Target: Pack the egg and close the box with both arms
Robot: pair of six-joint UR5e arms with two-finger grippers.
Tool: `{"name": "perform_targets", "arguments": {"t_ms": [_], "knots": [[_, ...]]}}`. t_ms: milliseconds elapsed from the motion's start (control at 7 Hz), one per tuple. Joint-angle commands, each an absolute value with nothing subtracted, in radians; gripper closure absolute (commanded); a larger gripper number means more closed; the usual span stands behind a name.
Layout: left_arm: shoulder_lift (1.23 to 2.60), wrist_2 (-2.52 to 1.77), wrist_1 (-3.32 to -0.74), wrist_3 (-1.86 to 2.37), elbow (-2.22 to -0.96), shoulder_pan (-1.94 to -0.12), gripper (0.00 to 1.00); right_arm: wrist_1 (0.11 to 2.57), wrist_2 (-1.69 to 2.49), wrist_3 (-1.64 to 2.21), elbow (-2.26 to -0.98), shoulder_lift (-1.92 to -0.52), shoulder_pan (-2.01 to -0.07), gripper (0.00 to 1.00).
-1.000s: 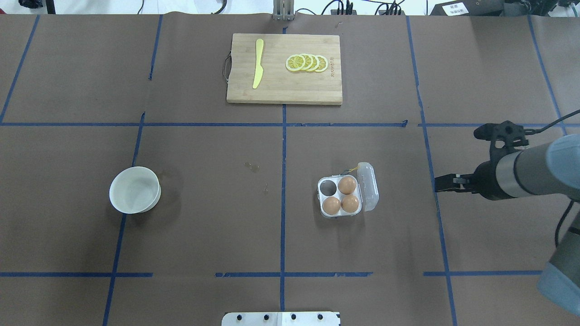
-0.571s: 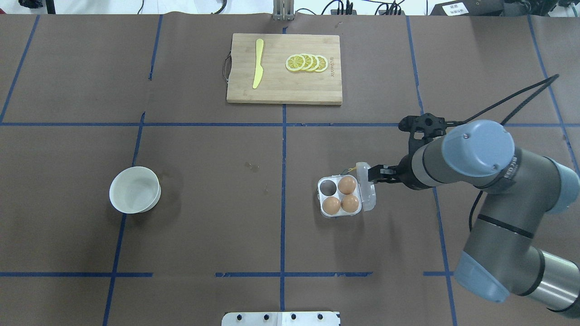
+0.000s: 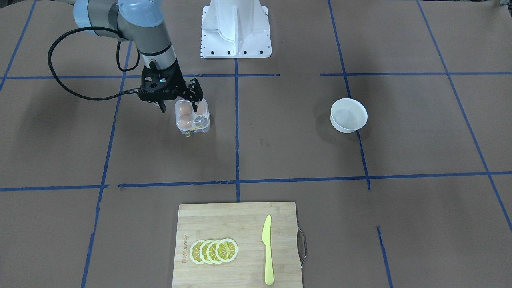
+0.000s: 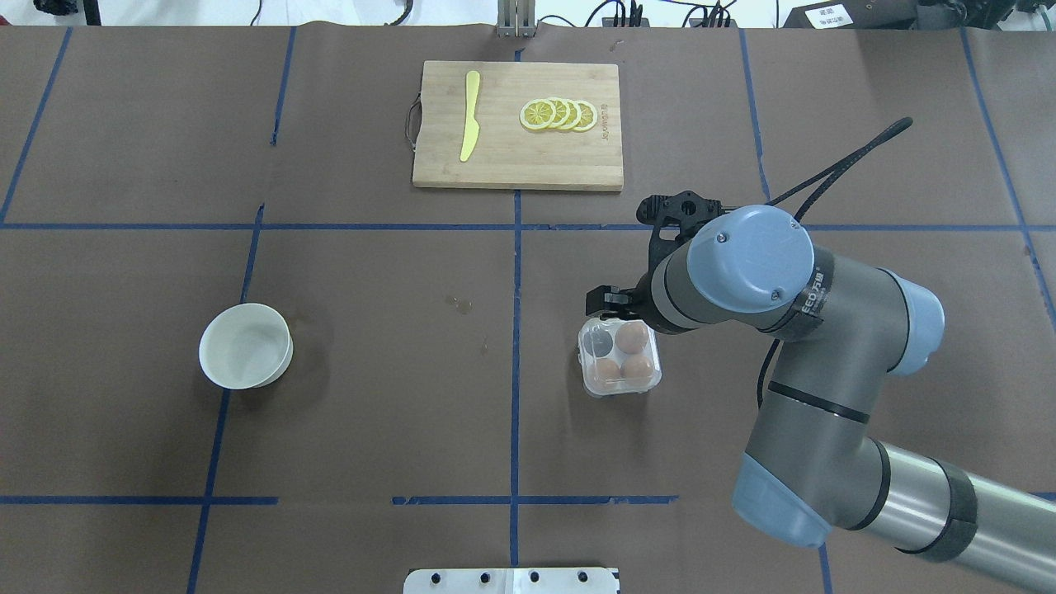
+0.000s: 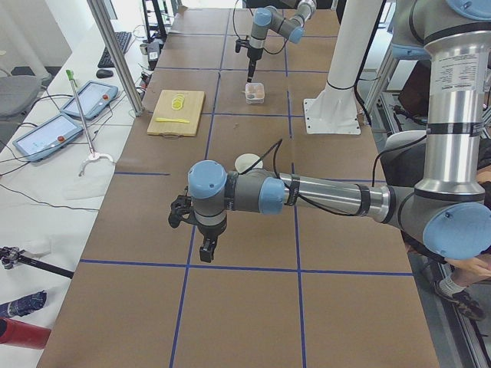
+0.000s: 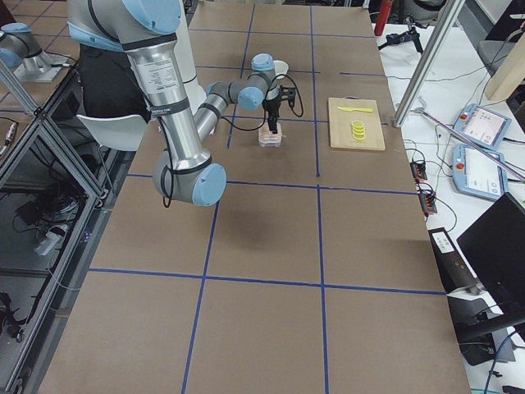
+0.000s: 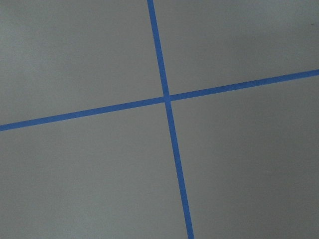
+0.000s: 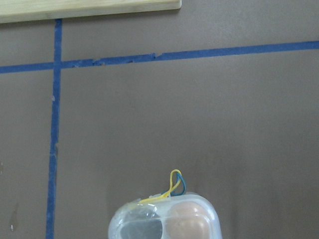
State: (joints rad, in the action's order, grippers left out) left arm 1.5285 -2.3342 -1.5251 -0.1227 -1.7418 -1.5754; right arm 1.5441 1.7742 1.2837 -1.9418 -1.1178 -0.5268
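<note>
Box sits on the worktop, just right of the centre tape line in the overhead view. Its clear lid is folded down over it; cannot tell whether it is latched.

Right fingers are spread apart and grip nothing. They hang directly above the box. Whether a tip touches the lid is not clear in any view.

Under the lid are three eggs. The fourth cell shows dark, with no egg in it. The yellow string loops out at the rim on the operators' side.

Left fingers hover high over the worktop, well apart from the box. Only the side view shows them, so cannot tell if they are open or closed.

Risks, as judged:
- A push from one tip off-centre could tilt or skid the light box, since nothing braces it.
- An unlatched lid may spring up once pressure comes off.
- The string could catch in the seam and block the snap.
- A hard press over an egg could crack it.
- One cell is unfilled, so the packing may be incomplete.
</note>
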Motion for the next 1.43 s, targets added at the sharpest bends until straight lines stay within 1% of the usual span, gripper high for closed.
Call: {"name": "perform_targets", "arguments": {"t_ms": [0,286,571,857,1000,1143,1286], "knots": [[1.529,-2.333,-1.526,-0.123,-1.741,-1.575,0.00,1.610,1.918,1.179,-1.965,-1.114,-0.660,0.00],[1.525,-2.318,-1.525,-0.121,-1.735,-1.574,0.00,1.696,2.032,0.874,-1.983,-1.152,-0.829,0.00],[1.519,-2.318,-1.523,-0.121,-1.738,-1.575,0.00,1.813,2.181,0.466,-1.968,-1.221,-1.080,0.00],[1.514,-2.316,-1.528,-0.182,-1.735,-1.575,0.00,1.835,2.270,0.034,-1.907,-1.369,-1.313,0.00],[1.514,-2.316,-1.526,-0.195,-1.735,-1.577,0.00,1.824,2.275,-0.139,-1.860,-1.466,-1.391,0.00],[1.516,-2.316,-1.525,-0.195,-1.741,-1.575,0.00,1.824,2.269,-0.219,-1.841,-1.542,-1.458,0.00],[1.517,-2.316,-1.523,-0.193,-1.733,-1.575,0.00,1.821,2.269,-0.212,-1.838,-1.654,-1.482,0.00]]}}
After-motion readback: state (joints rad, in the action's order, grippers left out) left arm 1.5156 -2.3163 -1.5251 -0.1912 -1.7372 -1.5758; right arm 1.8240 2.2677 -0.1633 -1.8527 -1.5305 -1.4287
